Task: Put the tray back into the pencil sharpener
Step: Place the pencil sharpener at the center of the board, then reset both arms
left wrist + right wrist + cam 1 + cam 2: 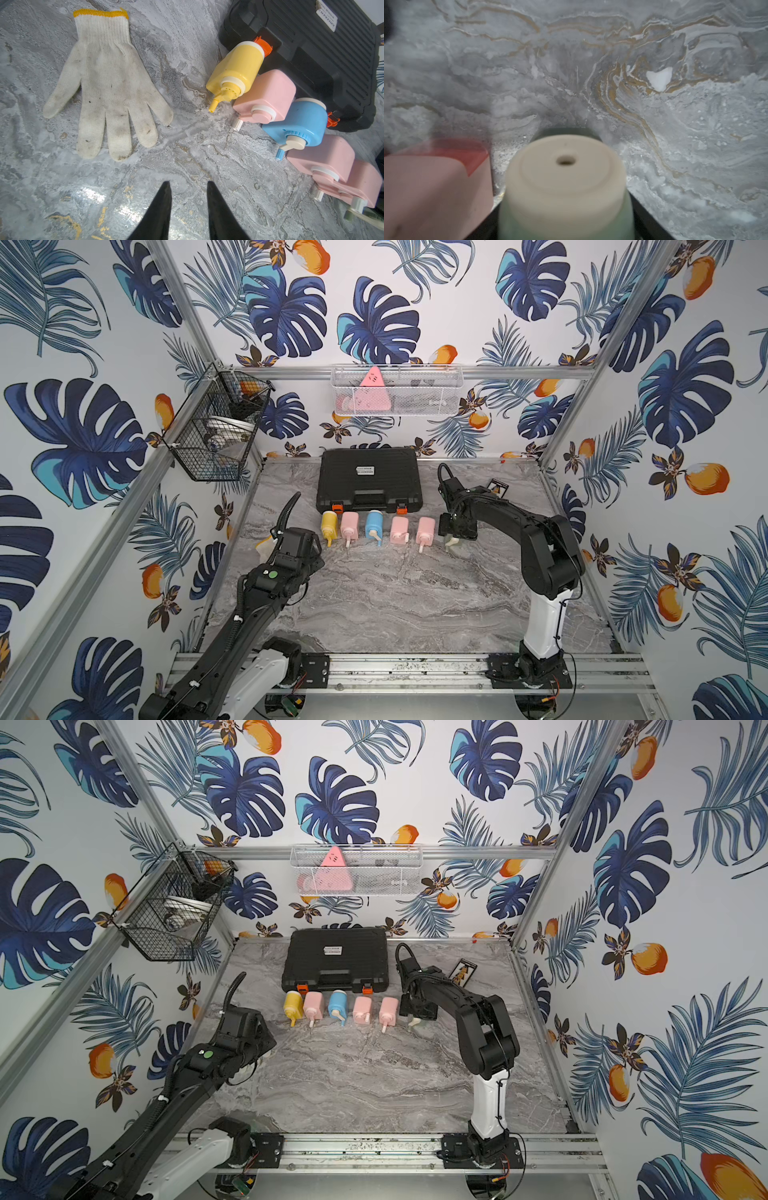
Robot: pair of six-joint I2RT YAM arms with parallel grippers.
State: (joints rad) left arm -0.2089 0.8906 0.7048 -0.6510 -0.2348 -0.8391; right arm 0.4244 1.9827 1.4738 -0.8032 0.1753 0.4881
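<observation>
Right gripper straddles the pale-green, cream-capped pencil sharpener, grip unclear to us; lifting crooked could knock it into its pink plastic neighbour.

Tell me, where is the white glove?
The left wrist view shows the glove flat on the table, on the robot's left, apart from the yellow sharpener.

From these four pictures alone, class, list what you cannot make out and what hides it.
Green sharpener: blurred in the right wrist view, too near the lens; its tray cannot be seen.
Right gripper: covers that sharpener in both top views; grip cannot be told.
Glove: mostly under the left arm in a top view.
Case label: too small to read there.
</observation>
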